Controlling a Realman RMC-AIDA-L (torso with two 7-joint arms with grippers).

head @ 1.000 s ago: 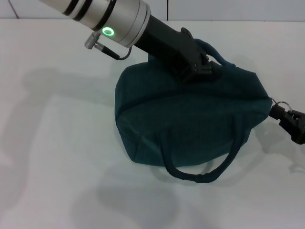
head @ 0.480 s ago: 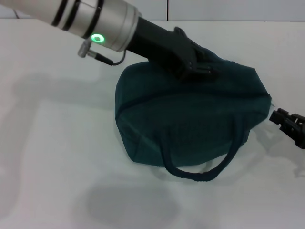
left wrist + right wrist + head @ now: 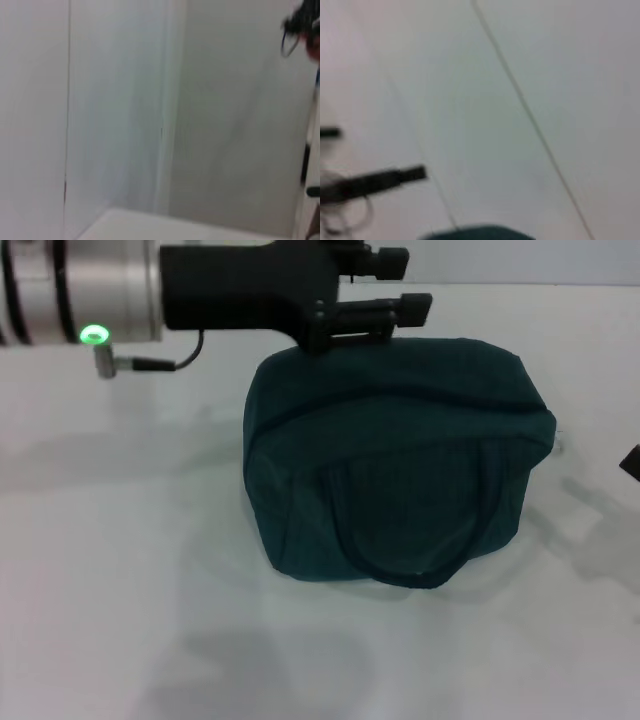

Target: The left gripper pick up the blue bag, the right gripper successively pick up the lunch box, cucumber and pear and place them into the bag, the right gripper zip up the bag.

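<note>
1. Handle (image 3: 410, 540) of the bag (image 3: 400, 455) droops in a loop down the bag's near face, its bottom close to the table (image 3: 120, 570).
2. Bag sits closed and upright on the table, lid area flat.
3. Right gripper (image 3: 632, 460) shows only as a dark sliver beside the bag's right end, apart from it; I cannot tell how its fingers stand.
4. Left gripper (image 3: 395, 285) hangs level just behind the bag's far top edge, fingers (image 3: 385, 312) spread with nothing between them.
</note>
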